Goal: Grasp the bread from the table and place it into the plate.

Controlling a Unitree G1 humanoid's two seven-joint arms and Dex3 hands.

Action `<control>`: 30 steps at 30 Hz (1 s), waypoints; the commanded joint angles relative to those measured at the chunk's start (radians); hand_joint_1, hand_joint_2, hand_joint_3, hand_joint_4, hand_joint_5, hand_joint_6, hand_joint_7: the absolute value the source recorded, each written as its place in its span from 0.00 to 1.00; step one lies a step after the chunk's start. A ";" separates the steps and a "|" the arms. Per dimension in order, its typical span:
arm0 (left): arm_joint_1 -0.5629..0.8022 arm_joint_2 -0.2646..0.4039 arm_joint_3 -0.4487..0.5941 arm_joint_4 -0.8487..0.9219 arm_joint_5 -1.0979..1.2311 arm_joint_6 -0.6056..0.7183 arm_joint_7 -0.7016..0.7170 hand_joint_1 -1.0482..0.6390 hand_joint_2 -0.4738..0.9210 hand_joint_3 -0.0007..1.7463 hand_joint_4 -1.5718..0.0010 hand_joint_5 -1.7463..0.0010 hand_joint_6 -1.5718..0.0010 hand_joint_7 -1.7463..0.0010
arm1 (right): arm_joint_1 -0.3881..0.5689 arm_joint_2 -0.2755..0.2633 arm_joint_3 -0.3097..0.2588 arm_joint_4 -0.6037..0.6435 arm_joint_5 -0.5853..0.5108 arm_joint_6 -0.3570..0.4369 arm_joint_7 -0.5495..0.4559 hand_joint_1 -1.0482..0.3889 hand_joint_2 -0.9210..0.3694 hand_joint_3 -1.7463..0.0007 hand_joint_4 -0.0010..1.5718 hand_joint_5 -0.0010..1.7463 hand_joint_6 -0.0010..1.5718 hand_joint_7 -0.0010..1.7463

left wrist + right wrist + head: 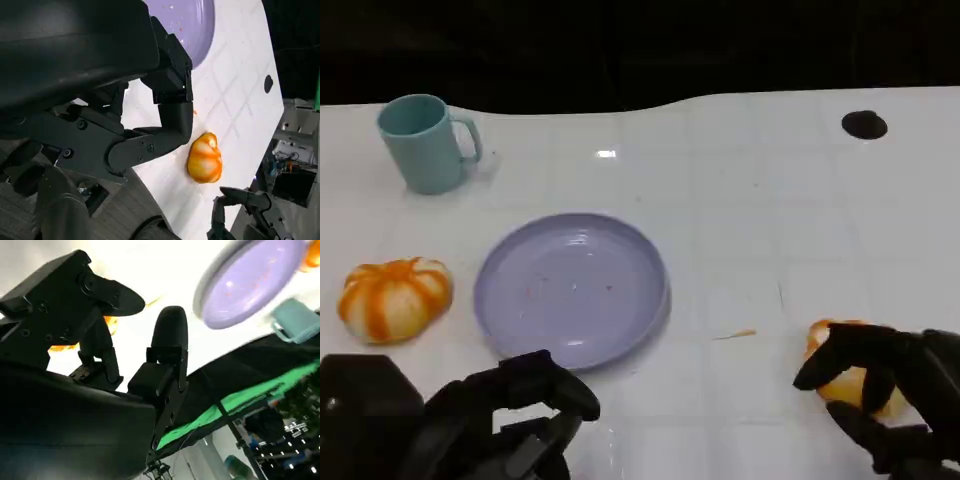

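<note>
Two containers, plate (570,290) and cup (423,142), hold nothing; right hand (885,395) fingers around bread (850,378).

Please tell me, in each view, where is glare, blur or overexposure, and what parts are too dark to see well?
Head view: a small glare spot on the table behind the plate; the background is black. Left wrist view: sharp on the bread, while the left robot hand stays dark with little detail. Right wrist view: the table is overexposed to white, the bread blurs behind the dark right robot hand, and the cup is soft.
</note>
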 commanded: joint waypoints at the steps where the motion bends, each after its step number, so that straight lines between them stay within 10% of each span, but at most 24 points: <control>1: 0.005 0.017 0.013 0.004 0.004 -0.003 -0.002 0.42 1.00 0.32 0.60 0.00 0.64 0.18 | -0.006 -0.047 -0.008 -0.068 -0.087 0.069 0.051 0.52 0.25 0.70 0.39 0.66 0.51 0.24; 5: 0.005 0.019 0.014 0.008 0.006 -0.013 -0.007 0.42 1.00 0.33 0.59 0.00 0.63 0.18 | -0.011 -0.075 -0.006 -0.117 -0.175 0.114 0.097 0.46 0.09 0.93 0.35 0.44 0.48 0.08; 11: 0.006 0.020 0.014 0.008 0.003 -0.011 -0.005 0.42 1.00 0.32 0.59 0.00 0.63 0.17 | -0.018 -0.099 -0.004 -0.156 -0.251 0.158 0.163 0.42 0.05 0.99 0.23 0.26 0.37 0.00; 30: -0.005 0.006 0.002 0.015 0.001 -0.007 0.004 0.42 1.00 0.32 0.58 0.00 0.63 0.18 | -0.104 -0.103 0.090 0.002 -0.406 0.236 0.267 0.36 0.03 1.00 0.09 0.19 0.22 0.01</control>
